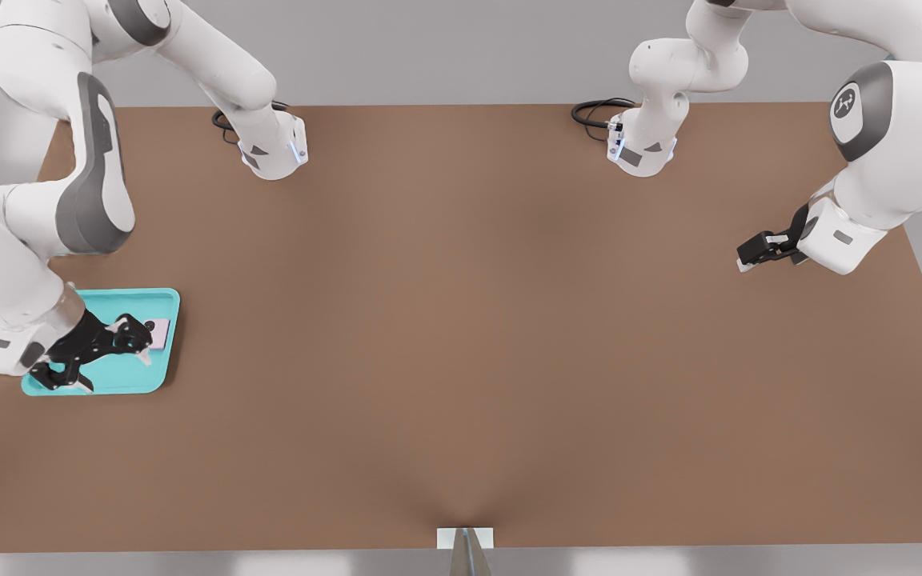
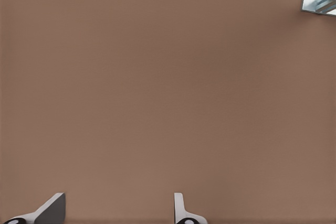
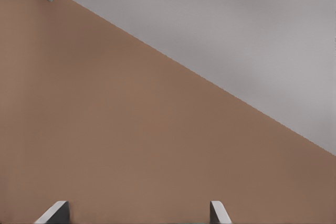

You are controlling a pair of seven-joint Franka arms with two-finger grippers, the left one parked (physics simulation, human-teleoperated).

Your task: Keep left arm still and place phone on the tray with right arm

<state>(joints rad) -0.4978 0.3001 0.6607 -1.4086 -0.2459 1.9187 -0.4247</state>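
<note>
The right arm's gripper (image 1: 143, 346) hangs low over the turquoise tray (image 1: 158, 300), fingers spread and let go. The pink phone (image 1: 159, 333) lies flat inside the tray, so the drop-off looks done.

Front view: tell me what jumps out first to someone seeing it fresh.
The turquoise tray at the front view's left edge stands out against the bare brown table. The black gripper hangs over the tray, with the small pink phone lying inside, near the rim.
</note>
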